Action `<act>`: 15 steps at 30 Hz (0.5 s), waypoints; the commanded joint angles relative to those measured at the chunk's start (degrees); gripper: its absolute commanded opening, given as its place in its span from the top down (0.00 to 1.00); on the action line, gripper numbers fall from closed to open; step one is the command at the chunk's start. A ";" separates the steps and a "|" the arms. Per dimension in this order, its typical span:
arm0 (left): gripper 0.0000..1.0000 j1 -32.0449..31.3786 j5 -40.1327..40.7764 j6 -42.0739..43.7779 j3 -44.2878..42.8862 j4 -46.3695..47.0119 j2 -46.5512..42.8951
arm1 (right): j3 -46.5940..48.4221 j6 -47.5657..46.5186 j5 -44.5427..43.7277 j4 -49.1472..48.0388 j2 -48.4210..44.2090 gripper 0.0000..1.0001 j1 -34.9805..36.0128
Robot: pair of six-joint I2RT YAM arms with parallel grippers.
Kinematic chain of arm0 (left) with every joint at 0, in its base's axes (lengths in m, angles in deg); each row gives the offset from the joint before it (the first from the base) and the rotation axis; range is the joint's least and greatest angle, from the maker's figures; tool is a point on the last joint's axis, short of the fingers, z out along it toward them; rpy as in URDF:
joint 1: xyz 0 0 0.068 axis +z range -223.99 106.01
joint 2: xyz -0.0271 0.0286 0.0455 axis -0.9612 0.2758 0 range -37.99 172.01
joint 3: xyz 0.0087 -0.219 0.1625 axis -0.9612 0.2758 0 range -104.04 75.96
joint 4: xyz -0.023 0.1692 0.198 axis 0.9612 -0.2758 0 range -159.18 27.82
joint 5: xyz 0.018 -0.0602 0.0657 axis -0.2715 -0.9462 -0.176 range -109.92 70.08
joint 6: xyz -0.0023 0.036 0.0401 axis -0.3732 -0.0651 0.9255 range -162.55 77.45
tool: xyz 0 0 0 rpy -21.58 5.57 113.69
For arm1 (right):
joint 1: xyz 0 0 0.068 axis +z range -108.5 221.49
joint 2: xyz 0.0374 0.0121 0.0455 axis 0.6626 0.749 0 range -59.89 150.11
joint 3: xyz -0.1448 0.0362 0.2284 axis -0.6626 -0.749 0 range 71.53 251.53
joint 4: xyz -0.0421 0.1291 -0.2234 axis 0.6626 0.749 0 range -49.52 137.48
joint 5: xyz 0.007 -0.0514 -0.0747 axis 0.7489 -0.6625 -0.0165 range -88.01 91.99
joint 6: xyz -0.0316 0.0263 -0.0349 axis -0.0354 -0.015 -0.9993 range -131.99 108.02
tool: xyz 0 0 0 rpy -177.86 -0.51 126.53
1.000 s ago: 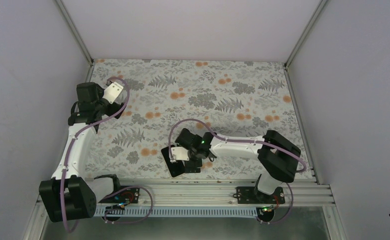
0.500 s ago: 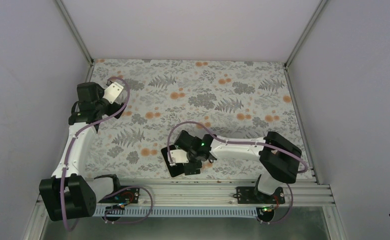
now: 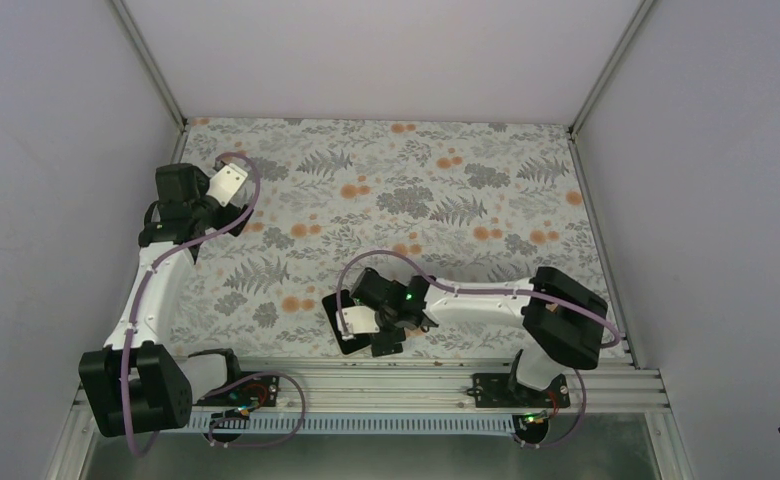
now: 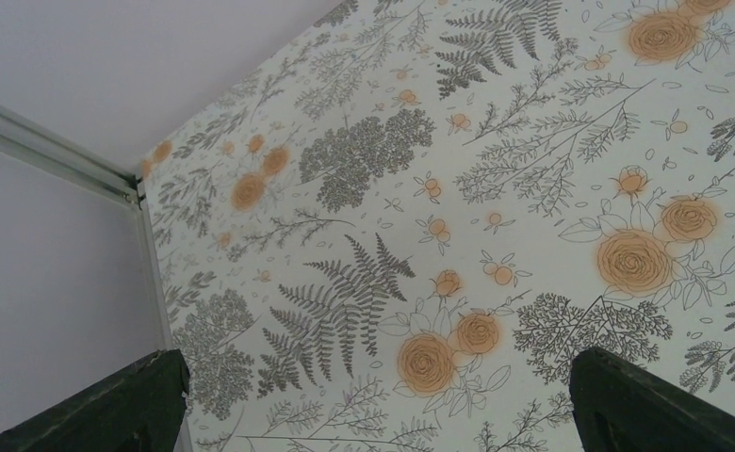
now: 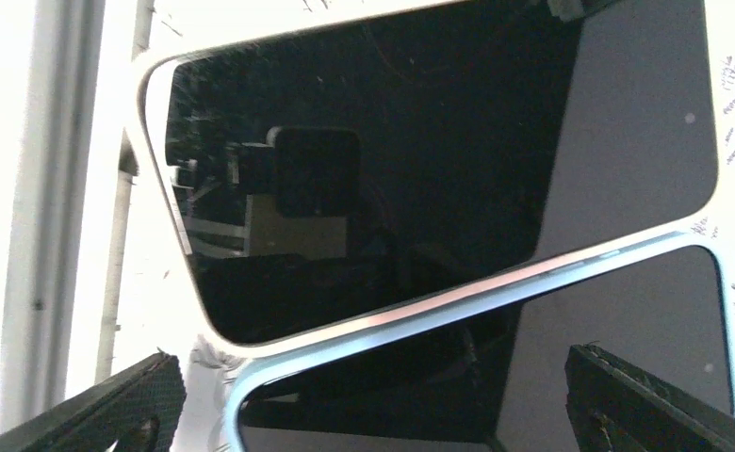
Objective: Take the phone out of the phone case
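Note:
In the right wrist view a glossy black phone [image 5: 420, 179] with a pale silver rim lies flat. Its long edge meets a dark, light-blue-rimmed piece [image 5: 628, 348] that looks like the phone case. My right gripper [image 5: 373, 395] is open and hovers just above both, with nothing between its fingers [image 5: 128, 405]. In the top view the phone [image 3: 346, 340] and the case [image 3: 389, 342] lie near the front edge, partly hidden under the right gripper [image 3: 361, 325]. My left gripper [image 3: 228, 183] is open and empty at the back left, also seen in its wrist view [image 4: 378, 395].
The floral table cover [image 3: 446, 200] spreads across the table. The metal front rail [image 3: 416, 380] runs just in front of the phone and shows bright in the right wrist view [image 5: 53, 188]. White walls enclose three sides, and a corner post [image 4: 53, 141] is near the left gripper.
My right gripper has shifted a little towards the near edge over the phone and case. The left arm has not moved.

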 commanded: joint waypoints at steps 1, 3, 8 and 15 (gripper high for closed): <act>0.00 0.28 -0.36 -0.38 0.16 0.32 -0.45 | -3.94 -2.66 -8.11 -8.35 -1.03 0.00 1.25; 0.00 0.30 -0.36 -0.22 0.18 0.25 -0.50 | -5.72 -3.66 -10.86 -11.54 -1.80 0.00 1.23; 0.00 0.30 -0.78 -0.61 0.09 0.16 -0.52 | -7.01 -4.18 -12.80 -13.62 -2.57 0.00 0.99; 0.00 0.32 -0.62 -0.58 0.70 0.49 -0.75 | -7.35 -3.89 -13.61 -13.26 -3.76 0.00 -2.04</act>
